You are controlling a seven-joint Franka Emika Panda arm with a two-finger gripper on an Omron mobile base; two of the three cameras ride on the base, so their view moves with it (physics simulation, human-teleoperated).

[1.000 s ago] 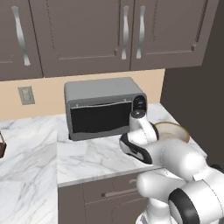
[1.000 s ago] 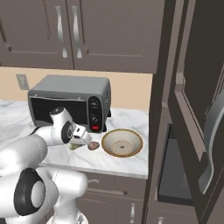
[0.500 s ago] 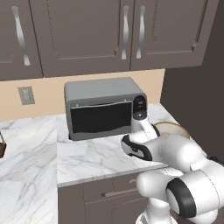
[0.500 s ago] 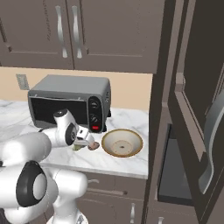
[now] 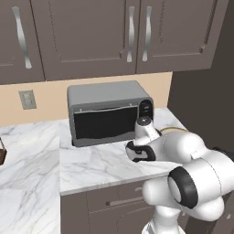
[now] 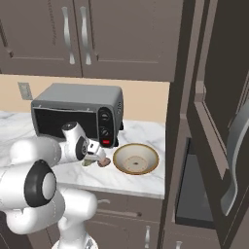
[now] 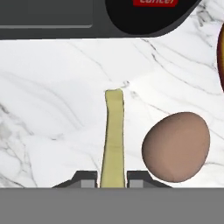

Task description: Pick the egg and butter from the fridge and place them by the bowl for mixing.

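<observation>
Now the robot is setting down the butter [image 7: 113, 135], the last item, on the marble surface [image 5: 91, 160] beside the bowl [image 6: 136, 159]. The end effector [image 7: 112, 178] is clamping the thin yellow-green stick between its two dark fingertips, low over the surface in front of the grey toaster oven [image 6: 78, 111]. The egg [image 7: 176, 146] is already lying on the surface just right of the butter, near the bowl's left side. Next, judging by this, the jaws need to part and the arm lift straight away, without nudging the egg.
</observation>
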